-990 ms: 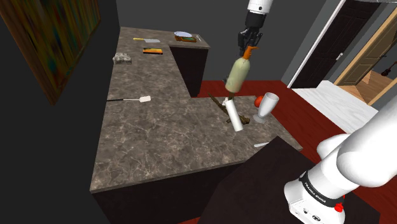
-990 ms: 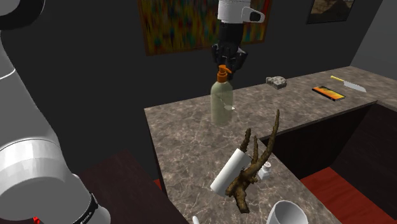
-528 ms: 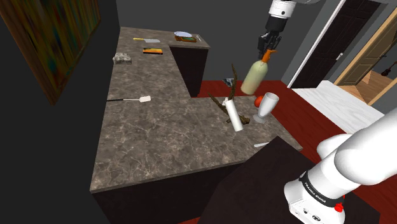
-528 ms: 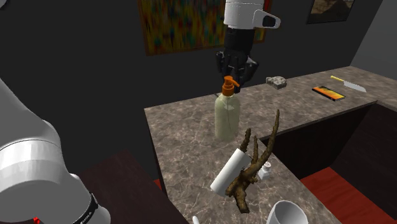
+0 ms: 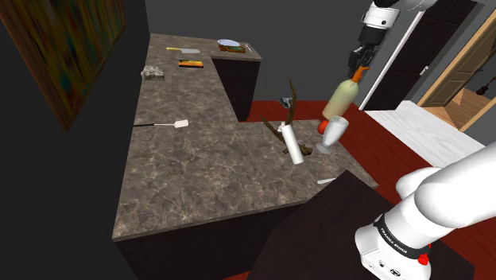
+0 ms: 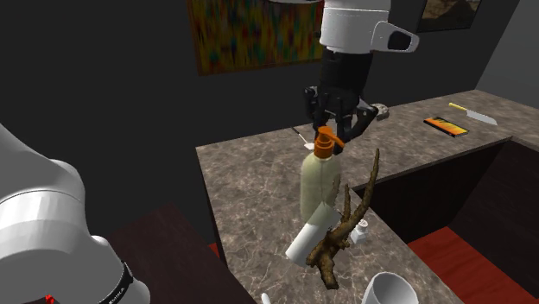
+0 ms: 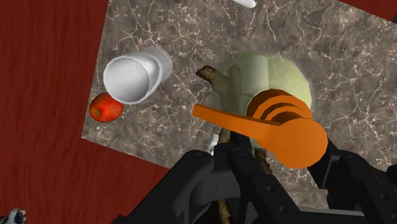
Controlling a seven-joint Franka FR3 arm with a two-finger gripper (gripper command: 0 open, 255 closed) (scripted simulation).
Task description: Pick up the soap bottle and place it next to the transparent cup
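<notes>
The hand [image 5: 360, 62] grips the soap bottle [image 5: 339, 97] by its pump near the cup [image 5: 334, 132]; next, lower it onto the worktop [image 5: 199, 163] alongside.

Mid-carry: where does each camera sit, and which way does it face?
Shoulder view: behind the stand, looking down over the counter; white arm lower right, tool holding bottle.
Second exterior view: above counter height beside the arm, facing the painting; arm at left.
Wrist view: looks down past the tool onto bottle and cup.
All three share the bottle.
</notes>
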